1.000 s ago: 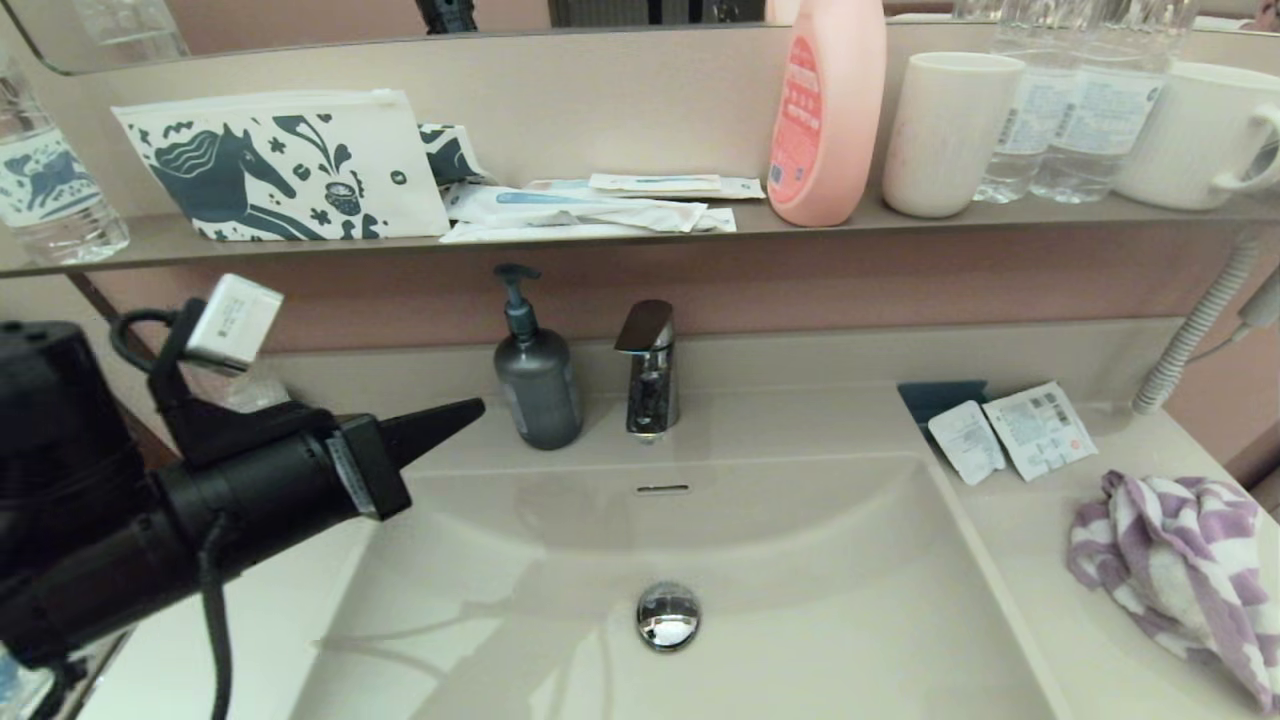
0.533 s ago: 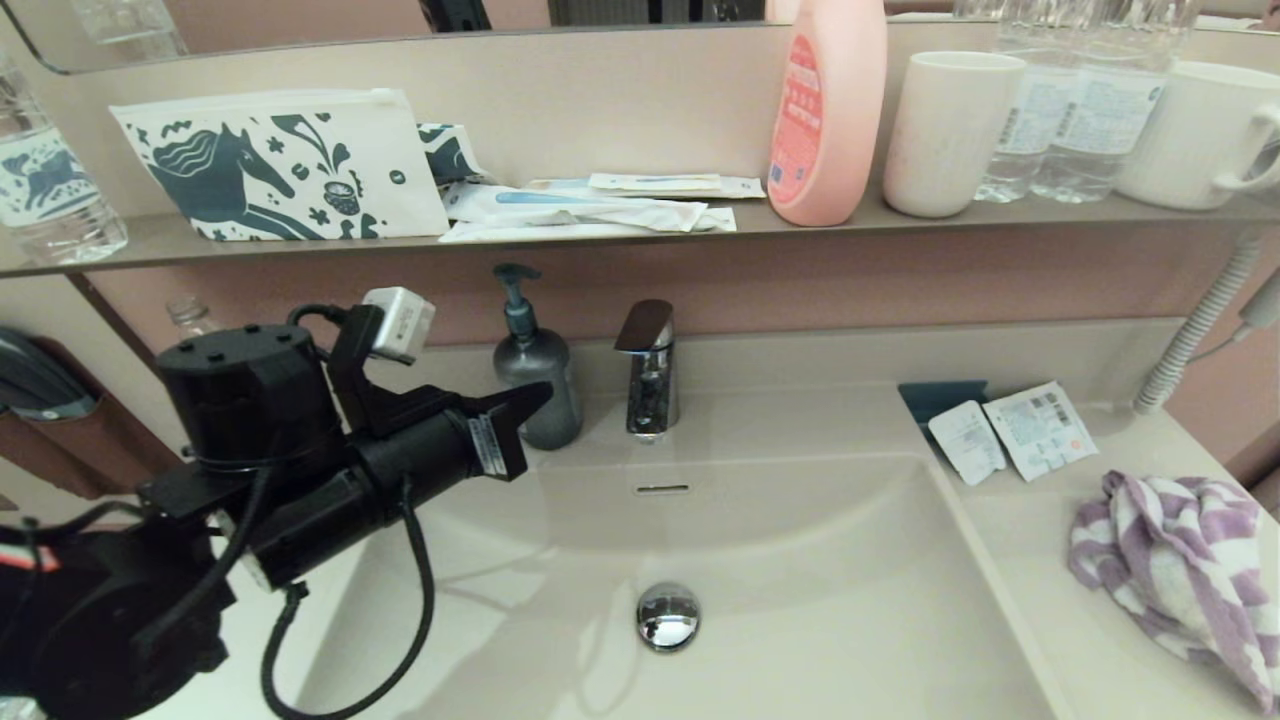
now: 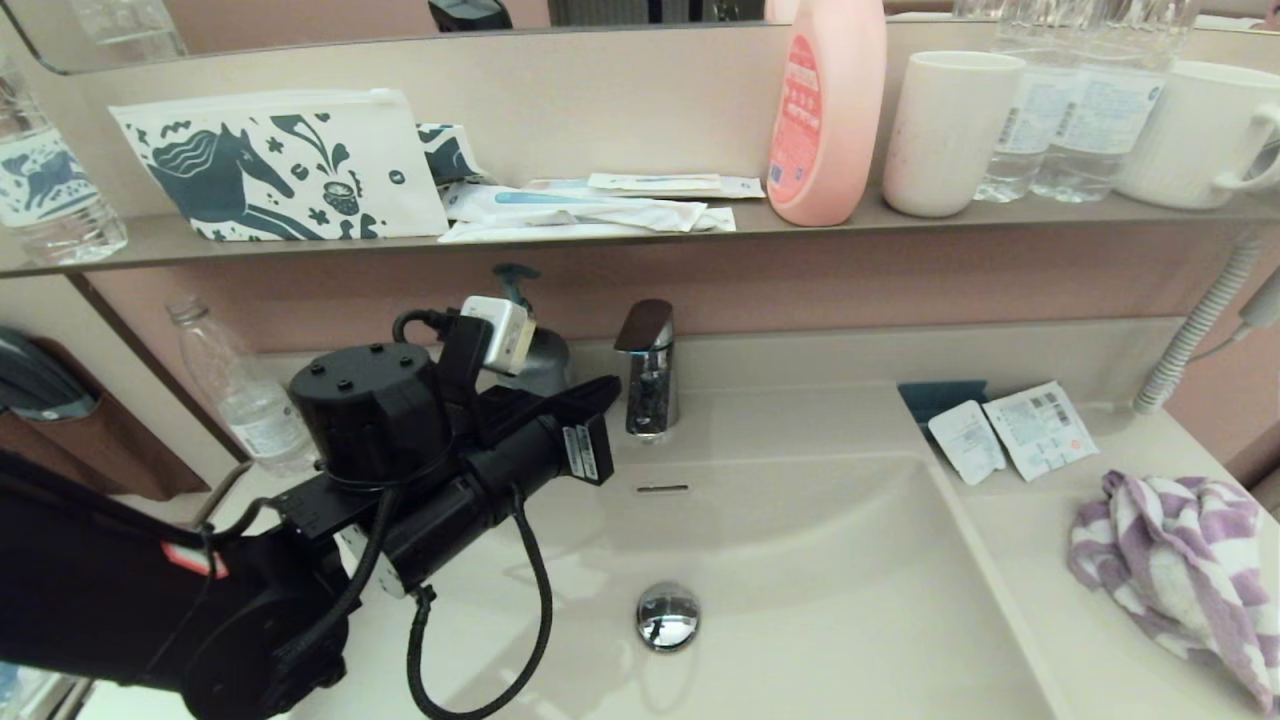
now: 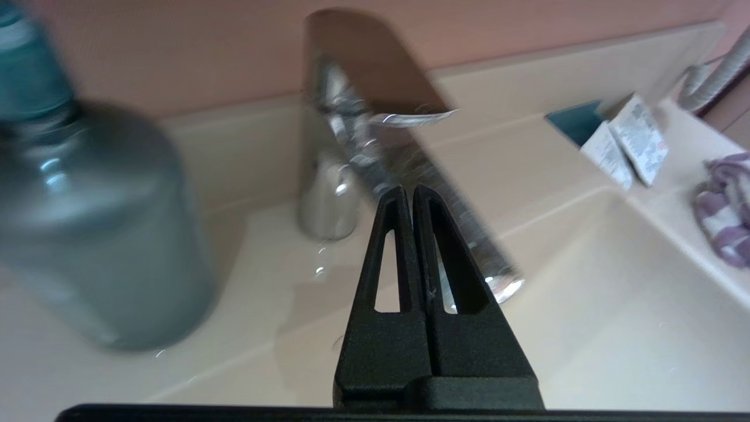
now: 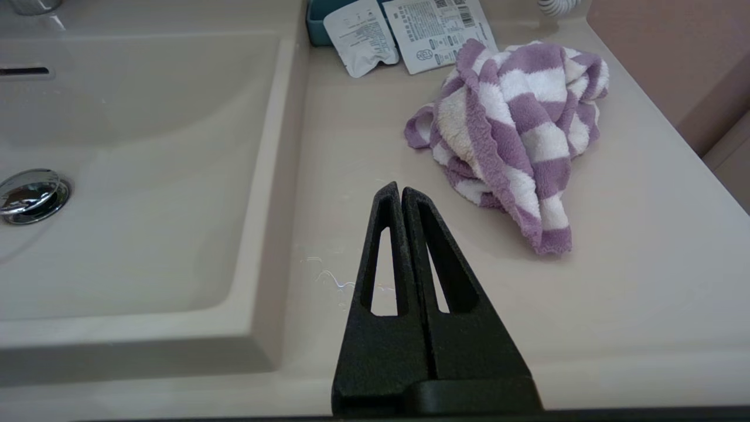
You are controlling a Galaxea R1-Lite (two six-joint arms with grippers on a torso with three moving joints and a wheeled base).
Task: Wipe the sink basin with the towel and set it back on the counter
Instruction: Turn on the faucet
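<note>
The purple and white striped towel (image 3: 1170,560) lies bunched on the cream counter (image 3: 1040,590) to the right of the sink basin (image 3: 800,540). Nothing touches it. The basin's chrome drain plug (image 3: 668,615) and overflow slot (image 3: 662,489) are uncovered. My left gripper (image 3: 610,385) hangs over the basin's back left corner, shut and empty, its tips just left of the faucet (image 3: 648,370). In the right wrist view my right gripper (image 5: 397,189) is shut and empty above the counter (image 5: 615,281). It is a short way in front of the towel (image 5: 510,129), apart from it.
A grey soap pump bottle (image 4: 88,223) stands close beside the left gripper. Sachets (image 3: 1010,430) lie behind the towel. A clear plastic bottle (image 3: 240,400) stands at far left. The shelf (image 3: 600,235) above carries a horse-print pouch, a pink bottle and cups. A hose (image 3: 1195,330) hangs at right.
My left arm has swung right and away from me, from the counter's left edge to the soap bottle and faucet. The towel has not moved.
</note>
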